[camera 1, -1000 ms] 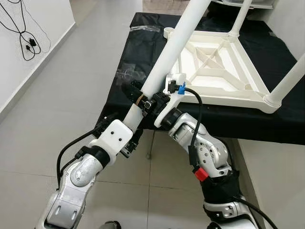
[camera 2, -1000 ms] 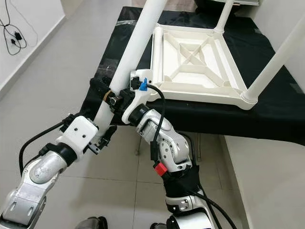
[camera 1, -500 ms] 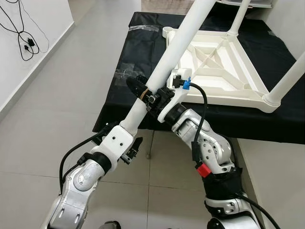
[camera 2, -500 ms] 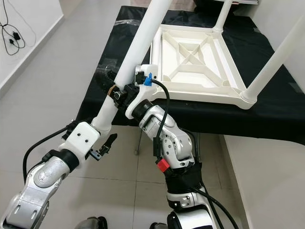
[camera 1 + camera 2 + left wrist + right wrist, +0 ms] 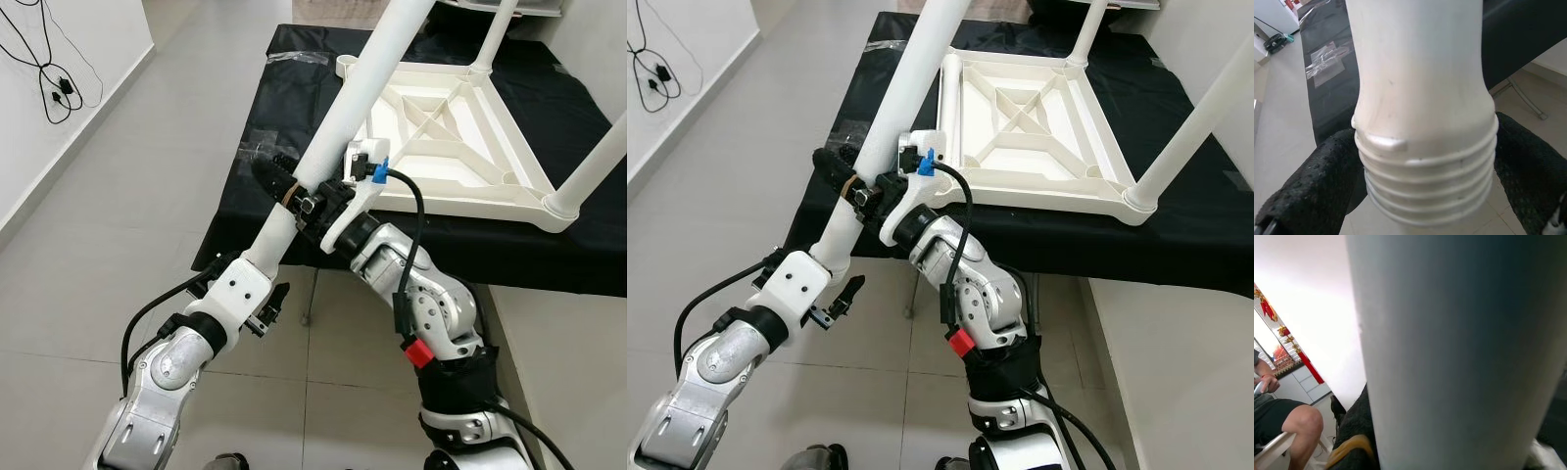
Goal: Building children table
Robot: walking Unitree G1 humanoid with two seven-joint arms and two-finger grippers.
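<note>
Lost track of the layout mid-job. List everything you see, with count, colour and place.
Table leg: one loose, white, threaded end, held slanting over the floor.
Tabletop: one, white, upside down on the black surface.
Fitted legs: two, white, standing up from the tabletop's corners.
Black surface: one, under the tabletop.
Cable: one, black, against the wall.
Person: one, seated.
Left gripper: at the leg's threaded end.
Right gripper: clamped higher on the leg.

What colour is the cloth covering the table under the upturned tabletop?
Black; the cloth shows best in the left eye view.
</note>
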